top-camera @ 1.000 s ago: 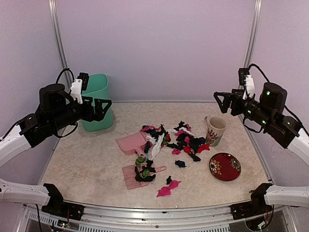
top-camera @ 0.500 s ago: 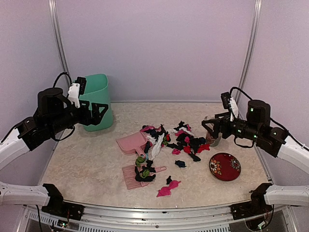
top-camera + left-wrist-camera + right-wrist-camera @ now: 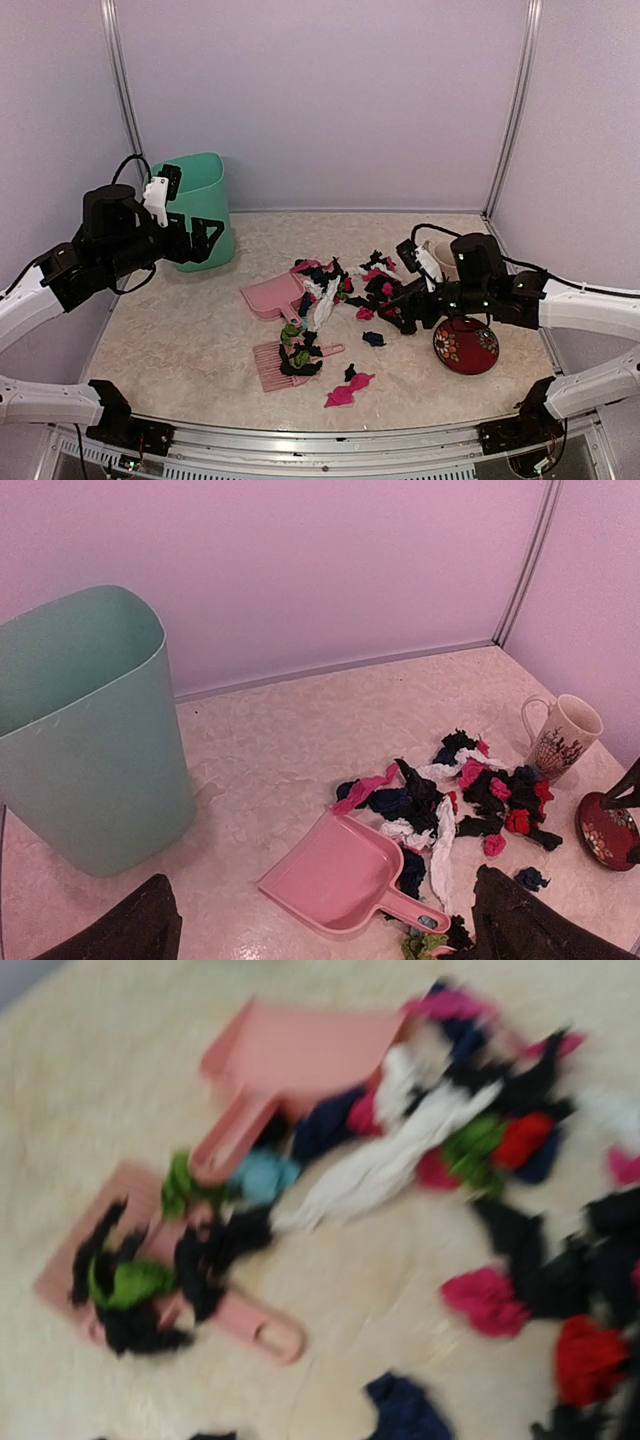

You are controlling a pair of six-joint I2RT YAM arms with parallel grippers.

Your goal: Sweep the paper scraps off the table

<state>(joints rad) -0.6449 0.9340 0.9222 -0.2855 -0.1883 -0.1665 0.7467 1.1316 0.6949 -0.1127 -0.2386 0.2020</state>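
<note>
Across the middle of the picture lies the table (image 3: 180, 330), a beige marbled worktop with a metal rail along its front edge. At the far left corner of the tabletop stands an upright mint-green bin (image 3: 200, 205). The left arm hangs in the air just in front of the bin, and the left gripper (image 3: 210, 230) is released, its dark fingers (image 3: 140, 925) spread wide with nothing between them. The right arm reaches in low from the right edge, and the right gripper (image 3: 400, 305) sits at the right side of the scrap pile. Dark fingers over dark paper and a blurred wrist view make it hard to see, but it is spread. A pink dustpan (image 3: 272, 297) lies flat left of centre, its handle running into the pile. A pink comb-like brush (image 3: 272, 362) lies nearer the front edge, with black and green bits on top of it. A red patterned plate (image 3: 466, 345) rests toward the right edge. A cream mug (image 3: 563, 736) stands upright behind the plate. The paper scraps (image 3: 320, 300) are strewn over the centre of the tabletop in black, pink, red, white and green, with two pink bits apart near the front edge.
</note>
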